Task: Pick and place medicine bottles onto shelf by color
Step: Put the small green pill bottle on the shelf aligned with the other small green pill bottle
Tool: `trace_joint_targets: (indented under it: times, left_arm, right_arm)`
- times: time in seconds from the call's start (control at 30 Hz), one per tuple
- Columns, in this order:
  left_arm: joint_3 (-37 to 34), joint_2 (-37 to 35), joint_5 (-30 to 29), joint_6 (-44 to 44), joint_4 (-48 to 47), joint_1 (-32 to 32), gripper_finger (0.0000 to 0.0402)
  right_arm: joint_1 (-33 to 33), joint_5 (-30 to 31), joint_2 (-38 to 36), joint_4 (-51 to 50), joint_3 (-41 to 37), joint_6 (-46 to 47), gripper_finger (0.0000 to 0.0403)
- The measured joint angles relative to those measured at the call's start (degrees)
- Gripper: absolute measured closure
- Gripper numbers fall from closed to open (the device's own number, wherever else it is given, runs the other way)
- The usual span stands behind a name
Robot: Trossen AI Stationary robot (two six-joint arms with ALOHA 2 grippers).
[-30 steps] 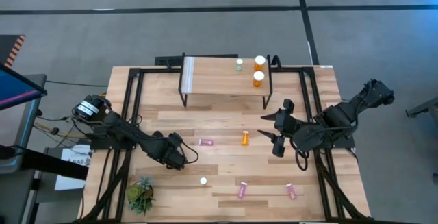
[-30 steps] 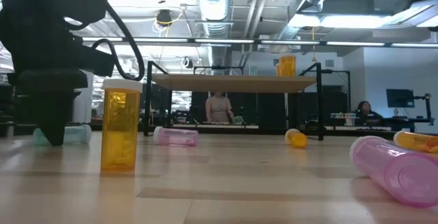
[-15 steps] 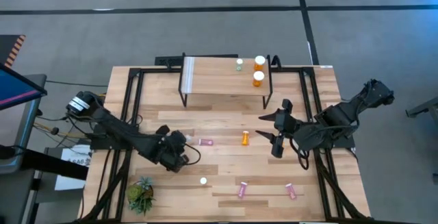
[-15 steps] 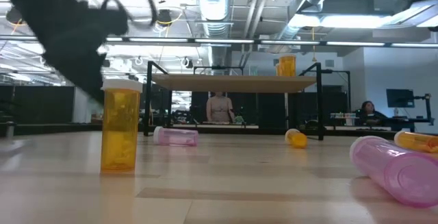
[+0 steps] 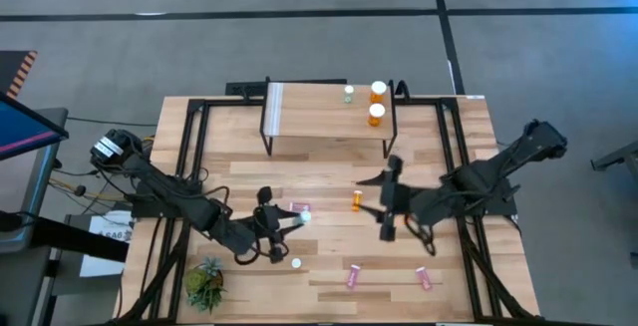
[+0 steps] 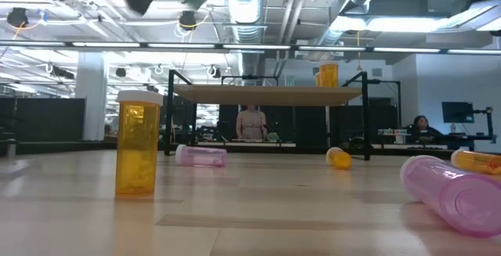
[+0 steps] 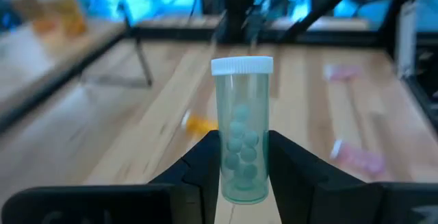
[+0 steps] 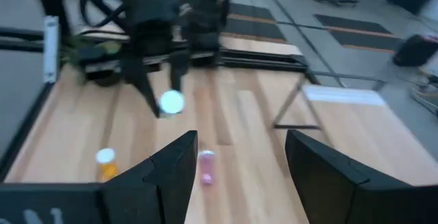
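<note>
Left gripper (image 7: 239, 176) grasps a teal bottle (image 7: 241, 128), fingers (image 7: 205, 162) clamped on its lower body, white cap up, bottle upright between them. From above, left gripper (image 5: 284, 221) sits over the table (image 5: 329, 176) front-left of centre, teal bottle (image 5: 303, 216) at its tip, just beside a pink bottle (image 5: 298, 206) lying on the table

Right gripper (image 8: 236, 162) holds nothing, fingers (image 8: 174, 172) spread apart. From above, right gripper (image 5: 387, 199) hangs over mid-table, right of an orange bottle (image 5: 357, 201)

Shelf (image 5: 324, 112) at the back of the table, whitish strip on its left short edge. On its right end: two orange bottles (image 5: 378, 91) (image 5: 376, 114) and a small teal one (image 5: 348, 94) beside them

On the table near the front: one white-capped bottle (image 5: 296, 262) standing, two more pink bottles (image 5: 353, 277) (image 5: 425, 278) lying down. Plant (image 5: 204, 284) at the front-left corner

Low view: tall orange bottle (image 6: 137, 142) upright at left, pink bottle (image 6: 200, 156) on its side beyond it, another pink one (image 6: 454, 193) close at right, shelf (image 6: 266, 95) behind. People in the room behind, too small to tell more
</note>
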Motion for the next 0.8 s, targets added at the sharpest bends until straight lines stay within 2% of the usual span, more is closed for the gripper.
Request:
trace_joint_targets:
  times: [0.1,0.2,0.6,0.8]
  left_arm:
    - [0.01,0.07,1.96,6.09,6.83,0.81,0.031]
    - [0.01,0.08,4.4,8.44,10.08,1.82,0.031]
    - [0.01,0.17,6.77,8.69,10.53,3.02,0.031]
    - [0.01,0.17,6.77,8.75,10.55,3.02,0.031]
  right_arm:
    - [0.02,-2.78,3.45,3.98,0.0,-2.34,0.0158]
    - [-0.34,-6.65,7.59,7.94,0.0,-4.09,0.0158]
    - [-7.34,-19.0,14.19,17.85,0.0,-3.74,0.0158]
    - [-10.51,-22.23,16.63,18.51,-0.02,-2.22,0.0158]
